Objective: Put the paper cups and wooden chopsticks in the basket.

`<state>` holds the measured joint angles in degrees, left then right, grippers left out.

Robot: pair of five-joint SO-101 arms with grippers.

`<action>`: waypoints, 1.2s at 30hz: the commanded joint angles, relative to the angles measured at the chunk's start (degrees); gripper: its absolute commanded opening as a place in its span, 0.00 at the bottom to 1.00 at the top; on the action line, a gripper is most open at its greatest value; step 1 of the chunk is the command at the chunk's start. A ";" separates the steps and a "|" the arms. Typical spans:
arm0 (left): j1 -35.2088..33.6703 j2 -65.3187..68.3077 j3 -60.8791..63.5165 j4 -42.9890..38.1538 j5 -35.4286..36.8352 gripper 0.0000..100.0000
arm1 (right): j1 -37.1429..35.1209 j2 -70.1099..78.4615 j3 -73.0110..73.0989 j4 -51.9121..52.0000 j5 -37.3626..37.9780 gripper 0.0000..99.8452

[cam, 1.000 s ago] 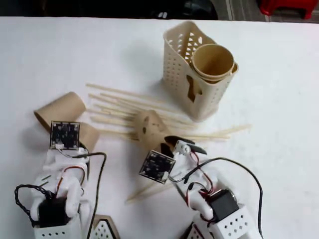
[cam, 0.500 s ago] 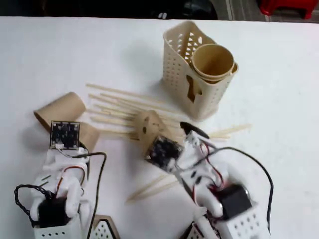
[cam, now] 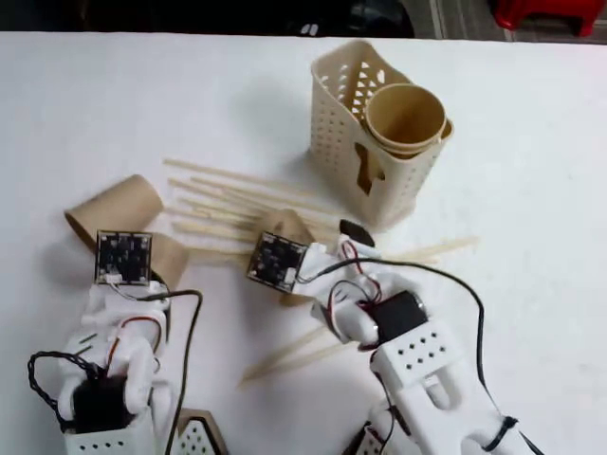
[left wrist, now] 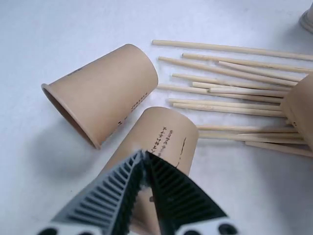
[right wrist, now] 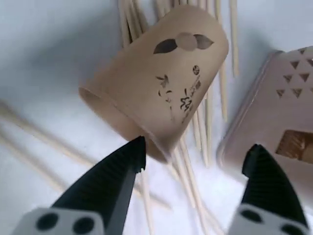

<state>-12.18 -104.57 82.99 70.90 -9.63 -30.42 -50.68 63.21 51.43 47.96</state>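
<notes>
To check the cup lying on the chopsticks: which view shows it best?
The right wrist view: the cup lies almost whole on its side, before the open right gripper. In the high view the right arm covers part of it; the left wrist view catches one edge.

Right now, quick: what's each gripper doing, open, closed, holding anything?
Left gripper: jaws closed, tips at a lying paper cup; whether it's pinched cannot be told.
Right gripper: jaws open, empty, facing the printed cup.

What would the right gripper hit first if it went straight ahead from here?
Most likely the tipped cup lying on the chopsticks. Its open end sits just ahead of the open right gripper, nearer one finger. Depth is hard to judge.
</notes>
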 commanded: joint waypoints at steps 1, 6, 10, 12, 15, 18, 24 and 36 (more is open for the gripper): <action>-0.57 -0.04 -0.26 -1.49 -0.70 0.03 | 0.31 0.04 3.78 -11.03 0.26 0.28; -0.57 -0.04 0.18 -1.49 -0.70 0.03 | 0.31 0.04 8.62 -19.91 0.26 0.23; -0.57 -0.04 0.18 -1.58 -0.70 0.03 | 0.31 0.04 8.79 -21.67 -0.70 0.12; -0.57 -0.04 0.18 -1.58 -0.70 0.03 | 0.31 -0.04 7.65 -20.26 -0.97 0.10; -0.57 -0.04 0.18 -1.58 -0.70 0.03 | 0.66 -0.48 3.69 -13.23 -0.97 0.09; -0.57 -0.04 0.18 -1.58 -0.70 0.03 | 0.75 -0.48 -2.55 -4.88 -4.57 0.03; -0.57 -0.04 0.18 -1.58 -0.70 0.03 | 0.75 -0.04 -16.18 9.89 -9.49 0.02; -0.57 -0.04 0.26 -1.58 -0.70 0.03 | 2.86 0.04 -43.52 27.47 -14.33 0.02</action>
<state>-12.18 -104.31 83.60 70.90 -9.63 -29.36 -50.68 27.34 77.45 34.95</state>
